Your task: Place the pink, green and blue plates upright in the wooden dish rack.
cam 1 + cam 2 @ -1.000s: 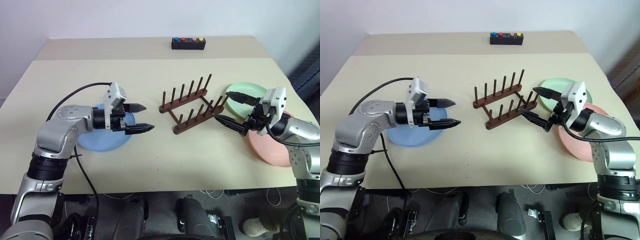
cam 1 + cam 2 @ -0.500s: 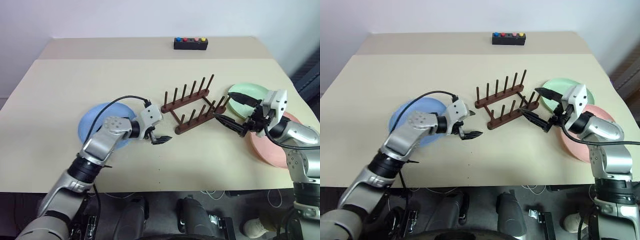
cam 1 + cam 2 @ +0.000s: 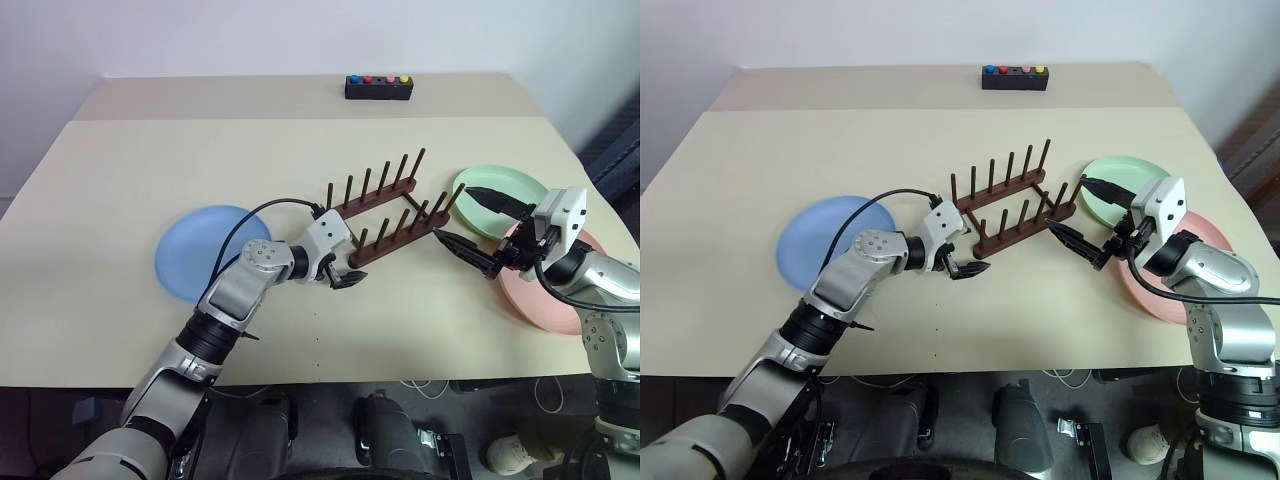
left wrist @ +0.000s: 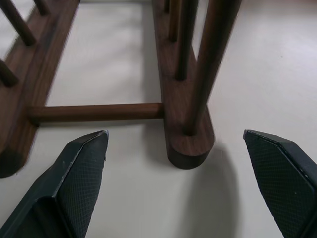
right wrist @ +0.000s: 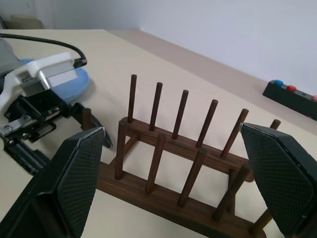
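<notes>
The wooden dish rack [image 3: 390,215] stood empty at mid-tabletop [image 3: 300,150]; the left claw [image 3: 345,275] sat spread at its near end, the right claw [image 3: 470,225] spread beside it; blue plate [image 3: 200,250], green plate [image 3: 500,195] and pink plate [image 3: 550,295] lay flat, probably light, stiff and slippery, best pinched at the rim.

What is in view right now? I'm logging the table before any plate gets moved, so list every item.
Wooden dish rack: one, dark brown, table centre, no plates in it.
Blue plate: one, flat, left of rack.
Green plate: one, flat, right of rack.
Pink plate: one, flat, nearer than the green plate.
Button box: one, black with coloured buttons, far edge.
Table: one, beige.
Left gripper: open, at the rack's near left end.
Right gripper: open, over the green plate's near edge.
</notes>
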Action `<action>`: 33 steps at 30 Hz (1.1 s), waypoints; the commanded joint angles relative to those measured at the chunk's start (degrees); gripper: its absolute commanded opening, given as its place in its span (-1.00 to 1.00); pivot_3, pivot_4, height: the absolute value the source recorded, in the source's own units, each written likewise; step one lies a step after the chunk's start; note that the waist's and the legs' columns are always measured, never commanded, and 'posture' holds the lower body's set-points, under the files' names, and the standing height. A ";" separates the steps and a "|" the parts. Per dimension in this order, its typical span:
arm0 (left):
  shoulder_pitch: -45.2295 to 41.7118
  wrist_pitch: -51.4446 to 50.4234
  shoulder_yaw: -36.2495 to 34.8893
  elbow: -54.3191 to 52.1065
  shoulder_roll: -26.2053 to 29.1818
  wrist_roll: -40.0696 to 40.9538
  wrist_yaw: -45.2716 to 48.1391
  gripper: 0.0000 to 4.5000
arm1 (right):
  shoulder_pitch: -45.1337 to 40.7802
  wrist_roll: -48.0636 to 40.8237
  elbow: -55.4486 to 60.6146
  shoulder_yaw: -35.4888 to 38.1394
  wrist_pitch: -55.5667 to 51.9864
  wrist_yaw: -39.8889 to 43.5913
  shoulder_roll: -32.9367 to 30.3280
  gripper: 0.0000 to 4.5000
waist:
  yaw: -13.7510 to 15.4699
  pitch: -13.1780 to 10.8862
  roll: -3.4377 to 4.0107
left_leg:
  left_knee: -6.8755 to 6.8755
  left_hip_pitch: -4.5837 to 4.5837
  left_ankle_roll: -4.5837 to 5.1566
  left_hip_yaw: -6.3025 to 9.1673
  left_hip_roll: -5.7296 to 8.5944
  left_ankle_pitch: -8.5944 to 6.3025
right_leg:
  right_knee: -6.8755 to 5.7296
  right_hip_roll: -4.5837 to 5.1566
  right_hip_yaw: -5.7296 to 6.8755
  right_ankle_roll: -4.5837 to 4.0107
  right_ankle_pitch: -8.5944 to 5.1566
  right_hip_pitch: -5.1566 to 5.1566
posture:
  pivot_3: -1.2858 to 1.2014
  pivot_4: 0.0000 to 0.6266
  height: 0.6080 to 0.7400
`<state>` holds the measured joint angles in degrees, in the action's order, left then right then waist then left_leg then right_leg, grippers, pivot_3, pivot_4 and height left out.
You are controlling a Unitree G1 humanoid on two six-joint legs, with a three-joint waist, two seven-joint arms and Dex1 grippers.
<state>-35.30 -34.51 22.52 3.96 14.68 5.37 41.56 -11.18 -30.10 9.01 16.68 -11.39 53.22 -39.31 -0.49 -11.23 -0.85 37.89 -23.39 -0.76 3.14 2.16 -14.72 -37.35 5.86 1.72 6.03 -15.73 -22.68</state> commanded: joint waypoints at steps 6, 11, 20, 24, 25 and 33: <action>0.00 -3.58 0.44 0.98 -2.44 -1.86 -3.40 0.42 | -0.72 -0.66 1.69 1.74 0.92 -0.01 -1.08 1.00 | 0.04 0.02 0.03 | 0.00 0.01 0.00 0.00 0.00 0.00 | 0.00 0.00 0.00 0.00 0.00 0.01 | 0.03 -0.52 1.00; 0.35 -3.89 0.93 1.50 -2.97 -3.01 -4.28 -0.65 | -0.99 -0.66 1.56 1.73 0.97 0.00 -1.17 1.00 | 0.06 0.06 0.07 | 0.00 0.01 0.00 0.00 0.00 0.00 | 0.02 0.00 0.00 0.00 0.00 0.03 | 0.03 -0.52 1.00; 0.38 -4.03 -2.15 0.10 -1.47 -2.53 -4.41 -0.68 | -1.27 -0.25 0.63 2.00 1.51 -0.03 -1.23 1.00 | -0.09 0.10 0.14 | 0.02 0.03 0.00 0.00 0.00 0.00 | 0.01 0.00 0.00 0.00 0.00 0.05 | 0.03 -0.52 1.00; 0.39 -4.13 -4.41 -3.04 1.66 0.02 -1.12 -0.68 | -1.71 0.29 -0.58 2.50 2.50 -0.45 -1.30 1.00 | -0.31 0.10 0.14 | 0.01 0.04 0.00 0.00 -0.01 0.00 | -0.02 -0.01 -0.01 0.00 0.00 0.03 | 0.03 -0.52 1.00; 0.44 -3.91 -5.69 -4.11 2.76 1.69 0.72 -0.68 | -1.64 0.18 -0.62 2.61 2.66 -0.23 -1.39 1.00 | -0.31 0.10 0.14 | 0.01 0.04 0.00 0.00 -0.01 0.00 | -0.02 -0.01 -0.01 0.00 0.00 0.02 | 0.03 -0.52 1.00; 1.34 5.79 -6.46 -5.81 13.37 5.21 14.77 -0.68 | -4.09 0.74 -4.54 3.66 5.26 -0.87 -1.17 1.00 | -0.02 0.10 0.15 | 0.01 0.01 0.00 0.00 0.01 0.00 | 0.04 0.01 -0.02 0.00 0.00 0.03 | 0.03 -0.52 1.00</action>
<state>-33.70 -32.98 17.09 0.80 27.50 9.23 53.40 -14.01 -29.40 4.23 18.31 -7.81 52.96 -39.79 -0.51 -11.13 -0.69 37.90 -23.37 -0.76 3.14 2.17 -14.72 -37.31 5.87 1.70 6.03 -15.73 -22.66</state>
